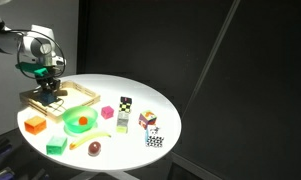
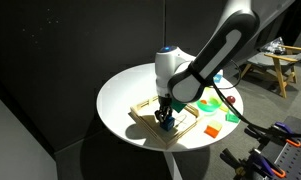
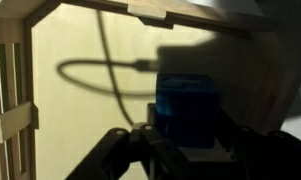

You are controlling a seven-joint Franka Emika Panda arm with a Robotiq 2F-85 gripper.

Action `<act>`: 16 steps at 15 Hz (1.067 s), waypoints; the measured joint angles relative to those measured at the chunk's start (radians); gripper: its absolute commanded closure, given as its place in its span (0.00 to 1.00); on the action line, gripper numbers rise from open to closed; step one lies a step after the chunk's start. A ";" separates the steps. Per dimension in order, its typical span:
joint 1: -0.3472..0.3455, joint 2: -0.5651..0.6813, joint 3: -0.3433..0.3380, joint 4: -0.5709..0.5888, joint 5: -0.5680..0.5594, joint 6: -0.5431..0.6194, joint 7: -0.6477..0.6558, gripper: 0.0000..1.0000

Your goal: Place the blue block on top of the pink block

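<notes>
The blue block [image 3: 190, 105] is a dark-blue cube inside the wooden tray [image 1: 85, 92]. It sits between the fingers of my gripper [image 3: 188, 150], which is lowered into the tray and closed against the block's sides. The gripper shows in both exterior views [image 1: 53, 97] [image 2: 166, 120], with the blue block [image 2: 166, 125] at its tips, low over the tray floor. The pink block [image 1: 107, 113] is a magenta cube standing free on the white round table [image 1: 165, 105], to the right of the tray and well apart from the gripper.
On the table are a green bowl [image 1: 80, 122], an orange block [image 1: 34, 125], a light green cube [image 1: 56, 144] and several patterned cubes [image 1: 147, 120]. The tray's wooden walls [image 3: 15, 90] surround the gripper. A cable shadow crosses the tray floor.
</notes>
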 measured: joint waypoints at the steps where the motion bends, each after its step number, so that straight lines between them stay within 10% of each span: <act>1: 0.000 -0.006 0.000 0.001 0.000 -0.011 0.000 0.68; 16: -0.044 -0.134 0.001 -0.007 0.001 -0.168 0.039 0.68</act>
